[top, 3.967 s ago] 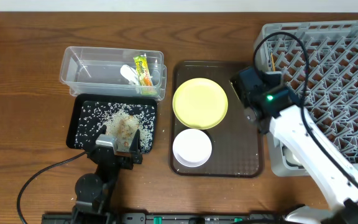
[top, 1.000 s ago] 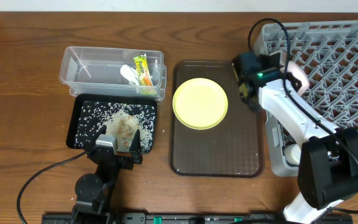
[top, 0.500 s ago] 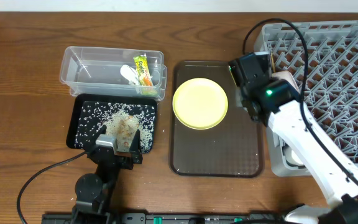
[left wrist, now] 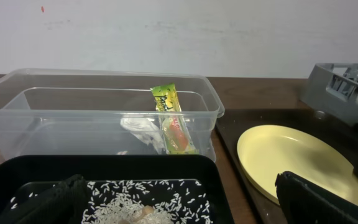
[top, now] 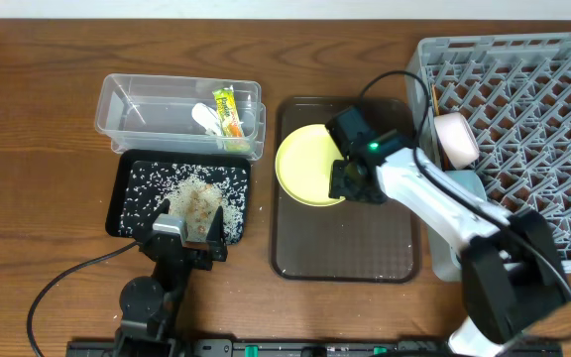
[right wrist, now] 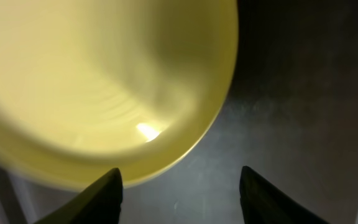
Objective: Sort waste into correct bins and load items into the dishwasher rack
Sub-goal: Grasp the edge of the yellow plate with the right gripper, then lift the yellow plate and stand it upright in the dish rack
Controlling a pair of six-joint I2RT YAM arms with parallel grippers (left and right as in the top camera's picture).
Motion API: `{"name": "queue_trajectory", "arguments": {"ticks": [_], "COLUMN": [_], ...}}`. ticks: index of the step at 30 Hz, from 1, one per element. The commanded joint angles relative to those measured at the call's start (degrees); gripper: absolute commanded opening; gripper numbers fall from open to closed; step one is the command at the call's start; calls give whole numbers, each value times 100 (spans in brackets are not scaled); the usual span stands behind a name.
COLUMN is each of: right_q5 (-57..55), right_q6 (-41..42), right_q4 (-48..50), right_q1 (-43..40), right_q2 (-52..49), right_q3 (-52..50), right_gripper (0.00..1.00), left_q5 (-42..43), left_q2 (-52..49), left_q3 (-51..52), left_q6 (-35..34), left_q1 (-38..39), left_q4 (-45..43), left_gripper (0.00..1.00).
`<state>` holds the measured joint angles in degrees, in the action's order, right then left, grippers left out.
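Note:
The round yellow-green plate [top: 307,165] lies on the dark-brown serving tray [top: 345,248]; it fills the right wrist view [right wrist: 98,81] and shows in the left wrist view [left wrist: 294,162]. My right gripper [top: 348,181] is open and empty, low over the plate's right rim [right wrist: 180,186]. My left gripper [top: 188,233] is open, resting over the black tray [top: 132,188] of rice grains [left wrist: 142,199]. The snack wrapper [top: 228,114] and white scrap [top: 204,117] lie in the clear tub [top: 127,104]. A small white bowl [top: 454,139] stands on edge in the grey rack [top: 533,89]. A chopstick [top: 434,97] leans there.
The rack's front left corner holds another white item [top: 464,248], partly hidden by my right arm. The brownish lump [top: 198,201] lies among the rice. Bare wood lies left of the tub and black tray.
The white bowl has gone from the serving tray and now stands in the rack. My right gripper moved from the rack's left edge down-left onto the plate's right rim. The left arm has not moved.

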<state>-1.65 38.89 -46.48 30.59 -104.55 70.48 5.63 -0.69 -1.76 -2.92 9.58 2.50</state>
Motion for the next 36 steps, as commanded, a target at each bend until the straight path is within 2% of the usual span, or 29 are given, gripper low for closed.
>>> {"name": "queue_trajectory", "arguments": {"ticks": [1, 3, 4, 6, 8, 9, 14, 18, 20, 24, 28, 36], "right_q5": [-131, -131, -131, -133, -136, -140, -343, -1163, -1888, -4041, -5888, -6452], "right_q6": [636, 778, 780, 778, 774, 708, -9, -599, -855, -1099, -1530, -2435], "right_q4": [90, 87, 90, 81, 24, -17, -125, -116, -92, -85, -13, 225], "right_q1": [-153, -177, -181, -181, -212, -243, -518, -782, -876, -984, -1187, -2310], "right_q2": [-304, -472, -546, -614, -597, -538, 155, 1185, 1764, 2806, 3403, 3460], "right_q3": [-26, -26, -26, -26, -20, -13, 96, 181, 188, 188, 188, 184], "right_gripper": [52, 47, 41, 27, 6, 1, 1, 1, 1, 1, 1, 1], "left_q5": [37, 37, 37, 37, 37, 37, 37, 37, 37, 37, 37, 37], "left_q2": [46, 46, 46, 46, 46, 46, 46, 46, 46, 46, 46, 46], "left_q3": [153, 153, 153, 153, 153, 153, 153, 153, 153, 153, 153, 153], "left_q6": [55, 55, 55, 55, 55, 55, 55, 55, 55, 55, 55, 55], "left_q1": [-26, -26, -26, -26, -26, -26, -26, -26, -26, -26, -26, -26], "left_q4": [85, 85, 85, 85, 85, 85, 85, 85, 85, 85, 85, 85], "left_gripper": [98, 98, 98, 98, 98, 98, 98, 98, 98, 98, 98, 98]}}
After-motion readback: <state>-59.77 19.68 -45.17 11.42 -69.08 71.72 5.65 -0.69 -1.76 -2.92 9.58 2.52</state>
